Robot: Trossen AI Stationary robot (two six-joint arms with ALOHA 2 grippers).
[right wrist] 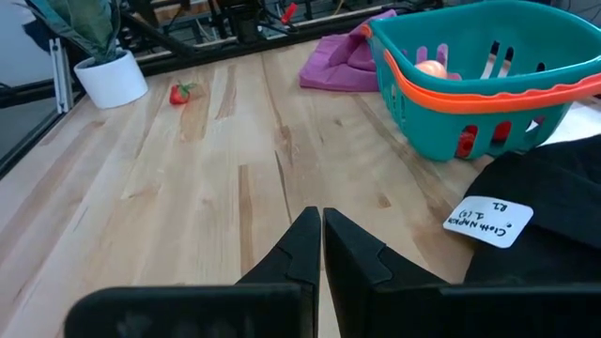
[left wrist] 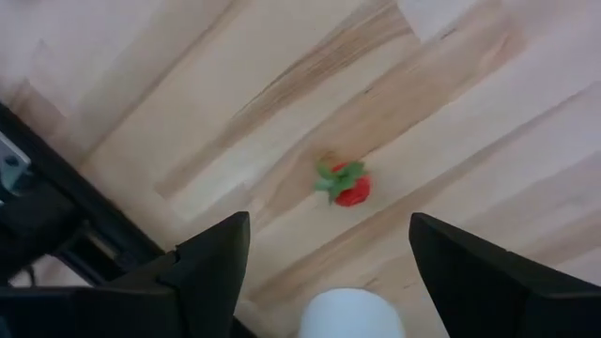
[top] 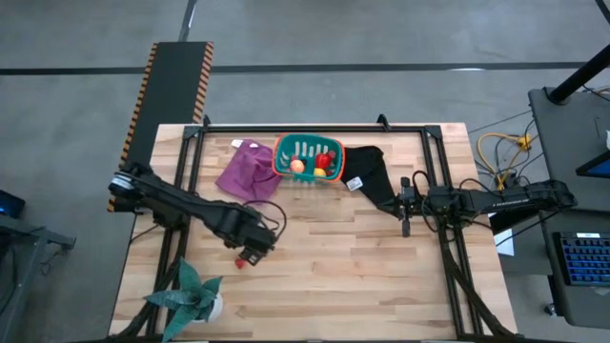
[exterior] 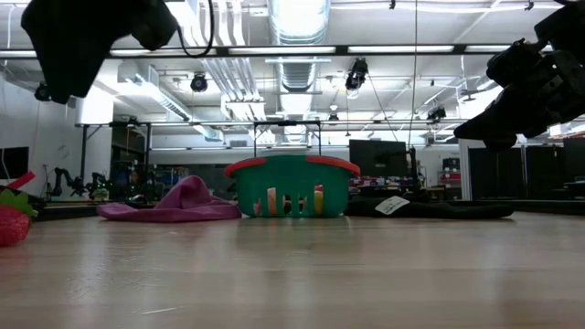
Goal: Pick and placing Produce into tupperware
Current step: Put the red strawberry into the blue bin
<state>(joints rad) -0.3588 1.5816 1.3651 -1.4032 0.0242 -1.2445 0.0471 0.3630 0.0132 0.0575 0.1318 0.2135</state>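
Observation:
A small red strawberry-like piece of produce with green leaves lies on the bare wood at the near left. My left gripper hangs above it, pointing down, open, fingers well clear of it. The teal tupperware with an orange rim stands at the far middle. It holds an orange-peach ball, a red piece and a yellow piece. My right gripper waits shut at the table's right, holding nothing.
A purple cloth lies left of the tupperware and a black cloth with a white tag lies to its right. A green spiky plant in a white pot stands at the near left, close to the strawberry. Bare wood fills the middle.

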